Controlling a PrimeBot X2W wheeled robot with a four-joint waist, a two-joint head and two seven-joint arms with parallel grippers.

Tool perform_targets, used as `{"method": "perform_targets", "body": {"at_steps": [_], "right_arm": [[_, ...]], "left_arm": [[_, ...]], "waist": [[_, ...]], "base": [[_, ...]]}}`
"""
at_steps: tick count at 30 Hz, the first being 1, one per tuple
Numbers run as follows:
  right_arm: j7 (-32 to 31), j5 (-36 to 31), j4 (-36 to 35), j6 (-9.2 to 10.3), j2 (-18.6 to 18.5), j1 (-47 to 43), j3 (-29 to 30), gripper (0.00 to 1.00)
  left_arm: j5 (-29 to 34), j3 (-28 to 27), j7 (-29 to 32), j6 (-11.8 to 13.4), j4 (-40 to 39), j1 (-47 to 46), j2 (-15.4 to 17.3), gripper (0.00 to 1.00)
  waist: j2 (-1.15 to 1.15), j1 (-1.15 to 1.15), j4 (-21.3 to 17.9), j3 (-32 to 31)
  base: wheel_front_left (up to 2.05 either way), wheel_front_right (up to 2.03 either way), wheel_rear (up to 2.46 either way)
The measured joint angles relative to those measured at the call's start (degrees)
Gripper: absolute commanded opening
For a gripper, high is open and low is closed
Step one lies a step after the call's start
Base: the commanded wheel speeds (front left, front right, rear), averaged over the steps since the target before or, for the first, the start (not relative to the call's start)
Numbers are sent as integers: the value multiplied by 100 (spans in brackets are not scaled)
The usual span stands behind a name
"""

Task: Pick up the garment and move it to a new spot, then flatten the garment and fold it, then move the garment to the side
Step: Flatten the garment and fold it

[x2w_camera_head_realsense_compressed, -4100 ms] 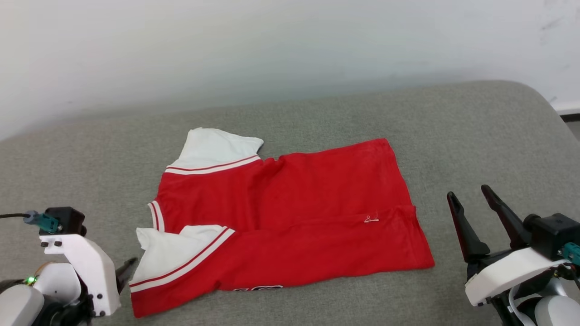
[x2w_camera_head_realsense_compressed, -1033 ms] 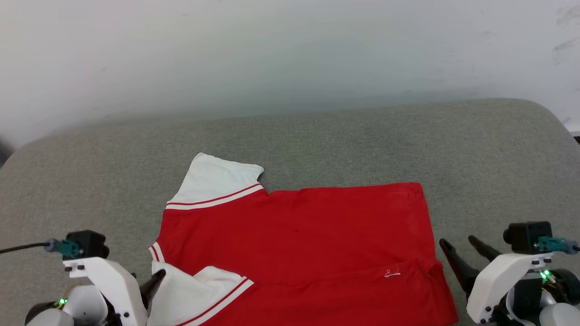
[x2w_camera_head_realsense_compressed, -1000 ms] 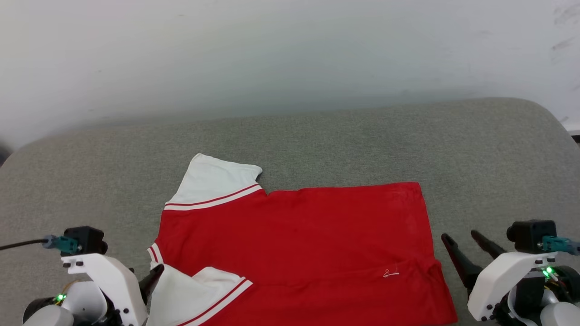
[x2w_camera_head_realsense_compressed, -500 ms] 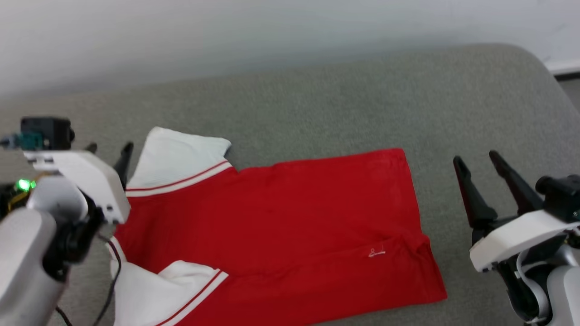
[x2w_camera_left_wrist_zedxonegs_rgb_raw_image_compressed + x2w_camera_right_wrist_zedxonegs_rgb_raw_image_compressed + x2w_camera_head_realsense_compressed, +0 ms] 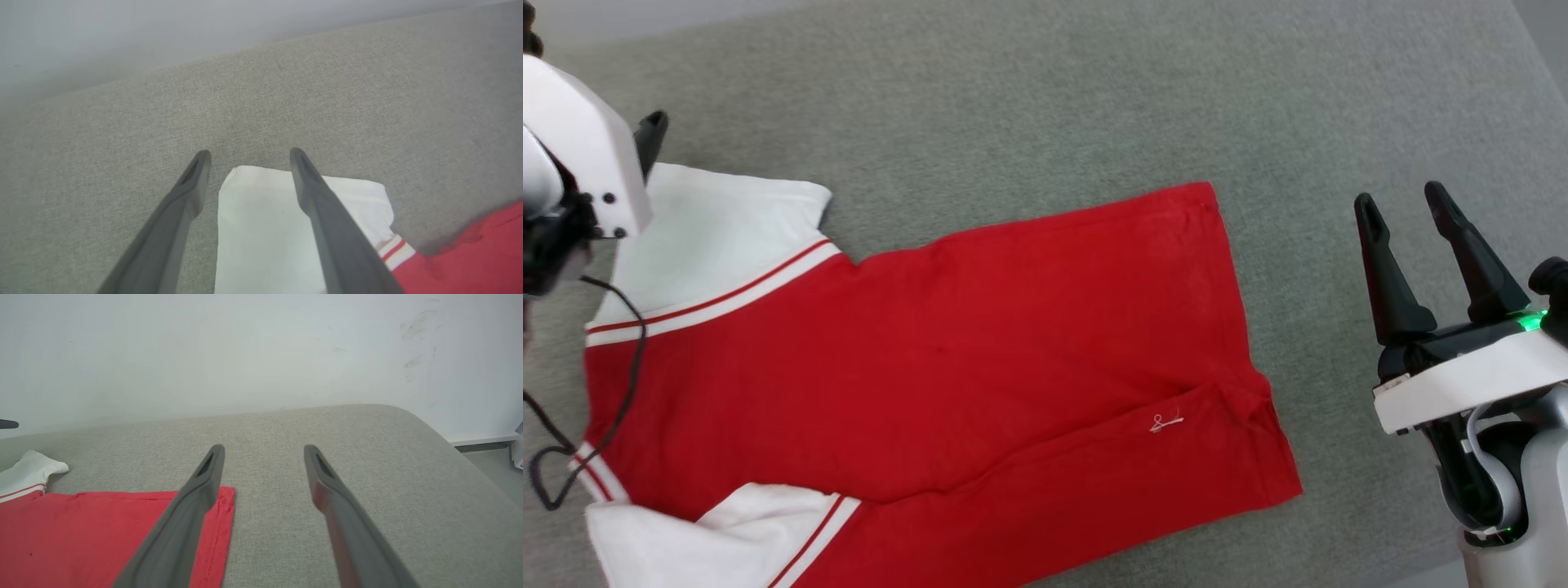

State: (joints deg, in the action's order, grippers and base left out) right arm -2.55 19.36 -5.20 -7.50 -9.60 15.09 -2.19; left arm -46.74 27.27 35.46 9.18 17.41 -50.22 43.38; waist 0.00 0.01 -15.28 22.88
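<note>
- Since 1.0 s ago, your left gripper (image 5: 247, 157) has gone from the lower left, by the near sleeve (image 5: 727, 531), up to the far sleeve (image 5: 719, 229). The head camera has also tipped down, so take the garment's new place in that view as a camera shift.
- Left fingers: spread. In the left wrist view they straddle the far sleeve's outer corner, the left one over bare cushion (image 5: 1029, 98) and the right one over white cloth. You cannot tell from these views whether the tips touch the cloth.
- Right gripper (image 5: 1403, 198): fingers spread and holding nothing, off the garment's hem end and apart from it in the head view. In the right wrist view its left finger crosses the far hem corner.
- Garment (image 5: 931, 351): lies flat on the grey cushion, collar end toward your left and hem toward your right.
- Far sleeve is spread out, white with red stripes. Near sleeve lies partly over the red body.
- A crease runs along the near part of the body, just above the small white logo (image 5: 1165, 423) in the head view.
- Black cable (image 5: 613, 384) from the left arm hangs across the shoulder area.
- Pale wall (image 5: 204, 355) stands behind the cushion.
</note>
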Motion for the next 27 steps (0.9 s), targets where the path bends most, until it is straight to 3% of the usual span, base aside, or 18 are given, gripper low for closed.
{"method": "perform_targets", "body": {"at_steps": [6, 13, 14, 16, 22, 27], "right_arm": [[63, 107, -41, 0, 64, 48, -35, 100], [83, 267, 59, 0, 85, 43, -14, 100], [83, 289, 78, 0, 86, 44, -12, 100], [68, 338, 109, 0, 85, 51, -3, 100], [-286, 727, 255, 0, -45, 238, 52, 100], [-1152, 1077, 665, 0, -174, 712, 160, 100]], "left_arm": [[-308, 118, 1251, -54, 436, -136, 356, 100], [-717, -74, 1861, 209, 457, -103, 566, 100], [-793, -102, 1933, 246, 442, -94, 557, 76], [-890, -153, 2030, 299, 402, -92, 554, 2], [-1043, -304, 1551, 345, 494, -32, 133, 0], [-918, -176, 1313, 211, 623, -65, -55, 0]], "waist": [[0, 0, -302, 327], [0, -1, -494, 647], [0, -1, -504, 685], [0, -1, -514, 739], [0, -1, -350, 739], [0, -1, -182, 588]], "base": [[0, 0, 0], [0, 0, 0], [0, 0, 0], [0, 0, 0], [0, 0, 0], [0, 0, 0]]}}
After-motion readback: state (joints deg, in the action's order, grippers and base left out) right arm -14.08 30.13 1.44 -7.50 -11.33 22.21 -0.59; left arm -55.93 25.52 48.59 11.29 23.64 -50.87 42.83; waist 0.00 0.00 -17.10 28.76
